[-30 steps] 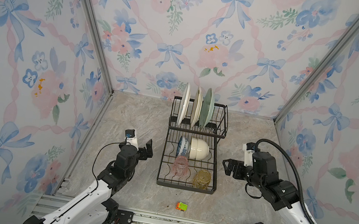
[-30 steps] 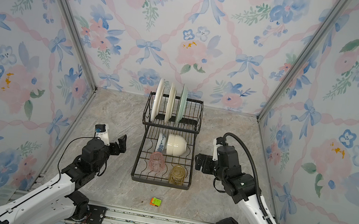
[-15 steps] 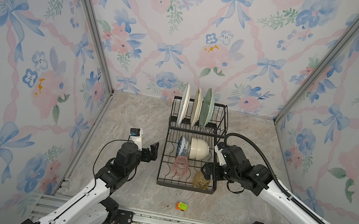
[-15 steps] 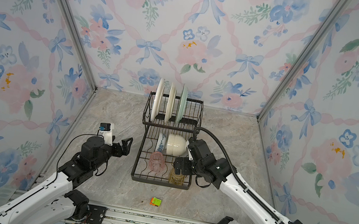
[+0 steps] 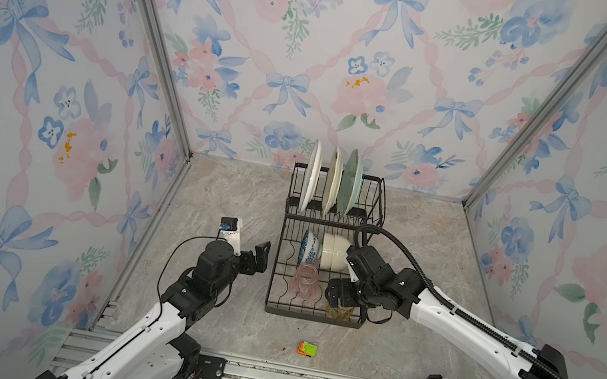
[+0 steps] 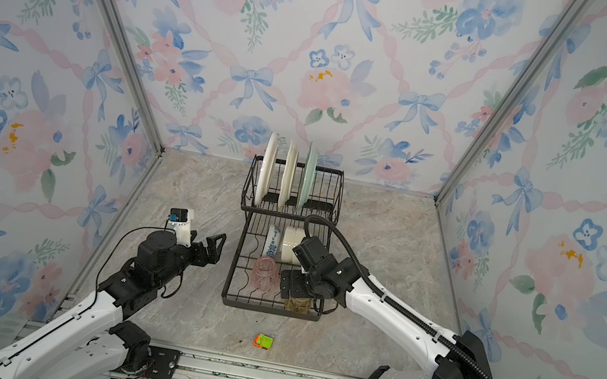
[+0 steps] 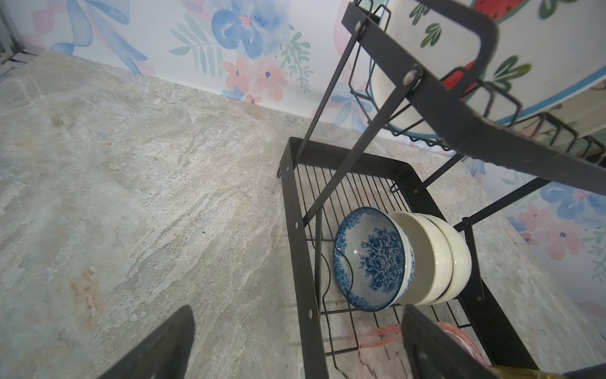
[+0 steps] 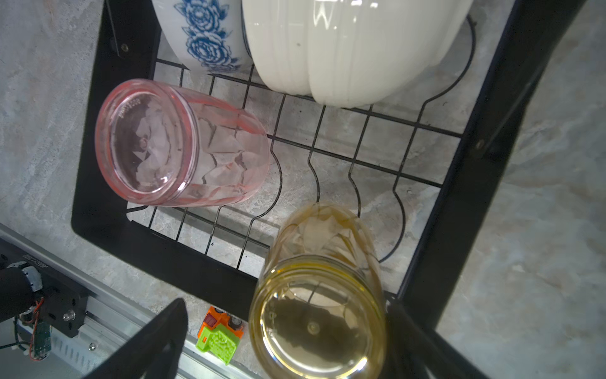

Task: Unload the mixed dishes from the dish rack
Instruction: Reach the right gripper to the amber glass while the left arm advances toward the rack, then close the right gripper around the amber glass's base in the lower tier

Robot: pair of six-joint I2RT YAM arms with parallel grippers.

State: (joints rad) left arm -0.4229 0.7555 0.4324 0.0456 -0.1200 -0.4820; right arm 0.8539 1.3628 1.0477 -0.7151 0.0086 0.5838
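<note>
Right gripper (image 8: pixel 285 306): jaws wide apart, holding nothing. 1 finger stands on each side of the amber tumbler (image 8: pixel 316 325), whose base faces the wrist camera.
Finger clearance: the finger on the rack-wall side sits just beside the glass, and contact cannot be confirmed. The other finger stands well clear.
Risk 1, uneven closure: the near finger probably meets the glass first and pushes it sideways over the wires. The tumbler may tip or skid.
Risk 2, slip: smooth glass likely gives the pads little purchase. A grip at the base rim alone may let it slide out on the lift.
Risk 3, snag: the dish rack (image 8: pixel 459 197) wall runs just outside the near finger. A caught finger would drag the whole rack.
Risk 4, neighbour strike: the pink tumbler (image 8: pixel 147 137) leans beyond the far finger, apart from the amber one. A sideways exit could knock it.
Bowls: the white bowl (image 8: pixel 344 49) and blue-patterned bowl (image 8: pixel 203 39) stand on edge ahead of the gripper, past both tumblers.
Plates: the white plate (image 5: pixel 311 177), cream plate (image 5: pixel 333 181) and pale green plate (image 5: pixel 349 184) stand upright in the upper basket, above and beyond the bowls.
Left gripper (image 7: pixel 296 315): jaws fully apart, empty, just outside the rack. The blue-patterned bowl lies ahead of it, inside the rail.
Toy block (image 8: pixel 218 338): on the table outside the rack, below the right gripper.
</note>
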